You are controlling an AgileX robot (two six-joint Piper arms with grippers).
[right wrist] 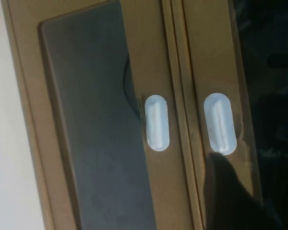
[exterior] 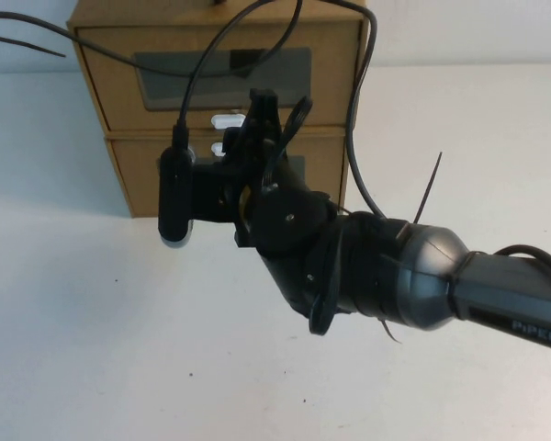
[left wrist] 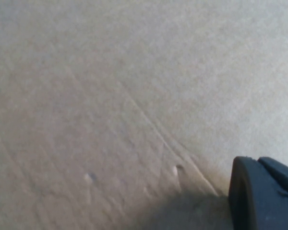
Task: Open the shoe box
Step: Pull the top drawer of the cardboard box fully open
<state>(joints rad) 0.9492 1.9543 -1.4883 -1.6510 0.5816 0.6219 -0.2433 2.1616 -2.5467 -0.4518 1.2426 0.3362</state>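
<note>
R arm (exterior: 496,294): grey shell w/ white "PIPER" lettering, black wrist. Black cables (exterior: 354,138), zip ties (exterior: 429,188) sticking out. Black cam (exterior: 174,197), silver tip. R gripper (exterior: 260,115) black, at arm's tip, centre of high view. L gripper (left wrist: 261,191) dark, seen only in L wrist view.

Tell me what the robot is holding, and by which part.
Nothing visibly held: right end effector faces the brown cardboard shoe boxes' free white oval handles; left end effector is over a pale surface.

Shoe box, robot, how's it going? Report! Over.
Right tool at the white handles of the stacked shoe boxes. Left tool close over a plain tan surface. Both boxes look shut. Black cable drapes across the fronts.
</note>
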